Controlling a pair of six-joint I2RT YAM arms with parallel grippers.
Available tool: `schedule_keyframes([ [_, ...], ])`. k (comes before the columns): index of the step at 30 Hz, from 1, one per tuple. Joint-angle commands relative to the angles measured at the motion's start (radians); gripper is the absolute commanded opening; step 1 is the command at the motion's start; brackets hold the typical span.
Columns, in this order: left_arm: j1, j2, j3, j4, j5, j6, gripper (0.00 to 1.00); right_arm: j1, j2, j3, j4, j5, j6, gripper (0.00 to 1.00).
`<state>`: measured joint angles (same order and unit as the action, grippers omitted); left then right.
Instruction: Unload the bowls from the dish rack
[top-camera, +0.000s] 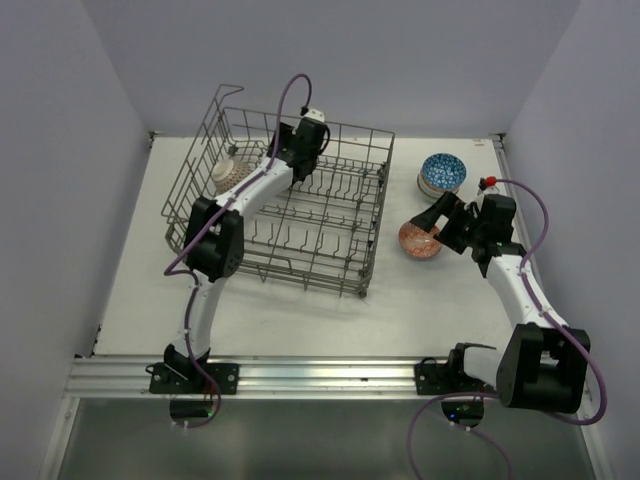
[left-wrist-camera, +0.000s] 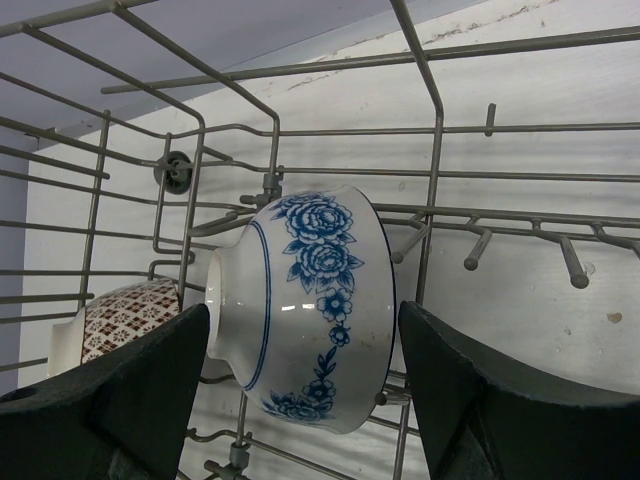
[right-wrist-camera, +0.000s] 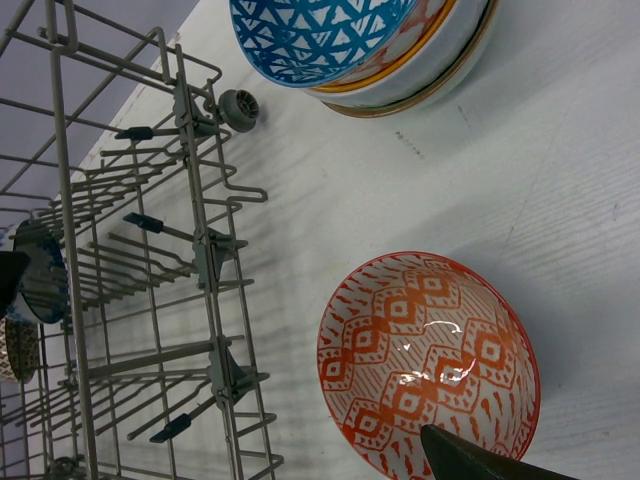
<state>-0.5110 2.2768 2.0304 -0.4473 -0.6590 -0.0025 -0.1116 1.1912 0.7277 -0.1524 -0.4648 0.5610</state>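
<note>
The grey wire dish rack (top-camera: 372, 215) stands left of the table's middle. My left gripper (top-camera: 308, 130) reaches into its far side. In the left wrist view my left gripper (left-wrist-camera: 303, 335) has a jaw against each side of a blue-and-white flowered bowl (left-wrist-camera: 310, 300), which lies on its side among the tines. A brown-red patterned bowl (top-camera: 230, 172) stands further left in the rack, also visible in the left wrist view (left-wrist-camera: 125, 315). My right gripper (top-camera: 433, 228) is open above the rim of an orange-red patterned bowl (top-camera: 420, 241) right of the rack. Both fingers show above that bowl (right-wrist-camera: 425, 360).
A stack of bowls with a blue triangle-patterned one on top (top-camera: 441, 172) sits on the table behind the orange bowl, also seen in the right wrist view (right-wrist-camera: 320, 35). The rack's right wall (right-wrist-camera: 205, 260) is close to the orange bowl. Grey walls enclose the table.
</note>
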Motion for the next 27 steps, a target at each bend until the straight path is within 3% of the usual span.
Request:
schedule_keyframes([
  [1, 0.015, 0.007, -0.018, 0.030, 0.002, 0.012, 0.79, 0.003, 0.001, -0.002, 0.037, -0.028, 0.000, 0.98],
  [6, 0.028, 0.004, -0.025, 0.007, 0.022, 0.012, 0.72, 0.001, -0.001, -0.002, 0.034, -0.020, -0.001, 0.99],
  [14, 0.054, -0.031, -0.064, 0.024, 0.087, -0.047, 0.71, 0.001, -0.001, -0.010, 0.042, -0.020, 0.000, 0.98],
  [17, 0.057, -0.025, -0.055, 0.016, 0.087, -0.039, 0.61, 0.001, -0.002, -0.011, 0.043, -0.018, -0.001, 0.98],
  [27, 0.057, -0.059, -0.032, 0.007, 0.024, -0.016, 0.06, 0.001, -0.004, -0.013, 0.048, -0.020, 0.000, 0.99],
])
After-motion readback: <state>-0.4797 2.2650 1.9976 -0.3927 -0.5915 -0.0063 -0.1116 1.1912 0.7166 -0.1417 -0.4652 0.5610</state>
